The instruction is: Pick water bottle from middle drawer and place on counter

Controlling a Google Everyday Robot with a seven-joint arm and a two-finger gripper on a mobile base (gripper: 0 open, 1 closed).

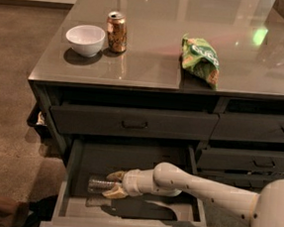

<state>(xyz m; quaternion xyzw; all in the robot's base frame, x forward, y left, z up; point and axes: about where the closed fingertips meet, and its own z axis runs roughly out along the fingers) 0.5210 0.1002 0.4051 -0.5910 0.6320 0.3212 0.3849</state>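
Observation:
The middle drawer (74, 209) is pulled open below the counter (153, 47). The water bottle (98, 184) is held on its side just above the drawer's floor, toward the left, clear and ribbed. My white arm reaches in from the right. My gripper (112, 184) is at the bottle's right end, with one fingertip (115, 175) above the bottle and one below it, closed around it. The bottle's cap end is hidden by the gripper.
On the counter stand a white bowl (85, 39) and a gold-brown can (117, 31) at the left, and a green chip bag (201, 59) in the middle. A closed drawer (131, 123) sits above the open one. More closed drawers (258, 145) are at the right.

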